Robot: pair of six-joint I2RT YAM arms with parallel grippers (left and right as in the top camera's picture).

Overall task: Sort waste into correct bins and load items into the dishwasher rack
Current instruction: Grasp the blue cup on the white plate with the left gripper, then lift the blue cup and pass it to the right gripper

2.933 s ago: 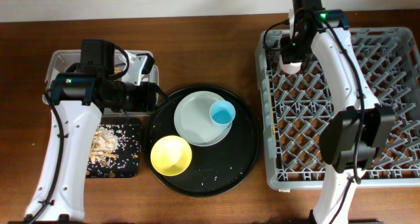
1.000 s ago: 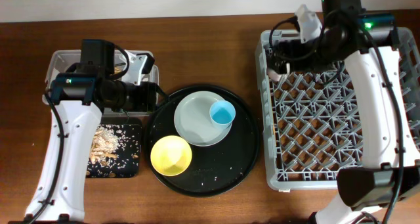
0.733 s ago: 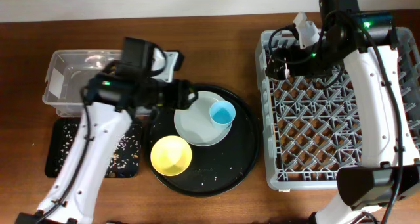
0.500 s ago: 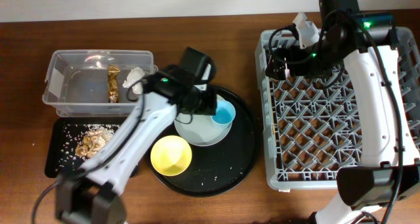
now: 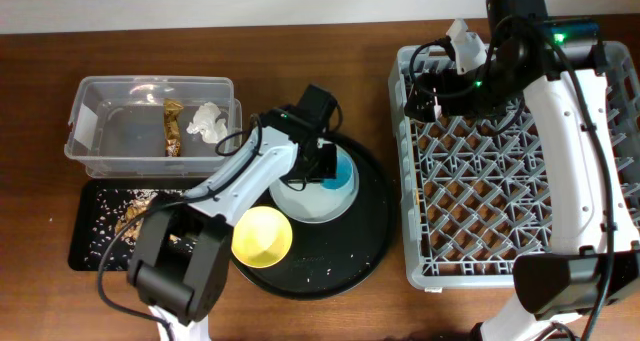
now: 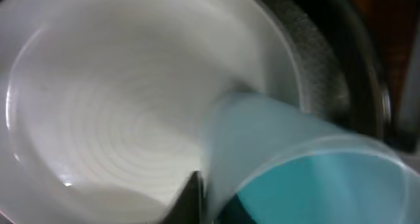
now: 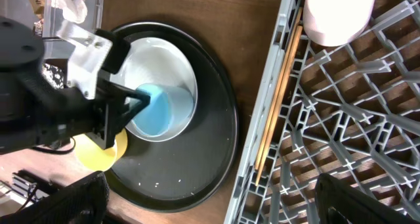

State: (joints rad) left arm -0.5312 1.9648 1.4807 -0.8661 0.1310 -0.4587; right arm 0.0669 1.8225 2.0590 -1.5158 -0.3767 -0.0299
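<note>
My left gripper (image 5: 325, 168) is shut on the wall of the blue cup (image 5: 342, 172), one finger inside and one outside (image 6: 190, 201). The cup (image 6: 308, 165) leans on the pale grey-green plate (image 5: 300, 203) in the round black tray. Beside it lies the yellow bowl (image 5: 262, 236). My right gripper (image 5: 425, 89) hangs open and empty (image 7: 210, 201) over the dishwasher rack's (image 5: 520, 231) far-left corner. There the pink cup (image 7: 338, 10) stands mouth-down and the chopsticks (image 7: 279, 99) lie along the rack's edge. The clear tub (image 5: 95, 121) holds the wrapper (image 5: 172, 128) and tissue (image 5: 207, 121). Food scraps (image 5: 130, 221) lie in the black rectangular tray (image 5: 85, 246).
The large round black tray (image 5: 345, 256) sits between the bins and the rack, with a few crumbs on it. My left arm stretches from the front left across the rectangular tray. Bare brown table (image 5: 330, 61) shows behind the tray.
My left arm swung right from over the clear tub to the round tray and shut on the blue cup. The right gripper opened much wider; its arm moved up and sideways.
</note>
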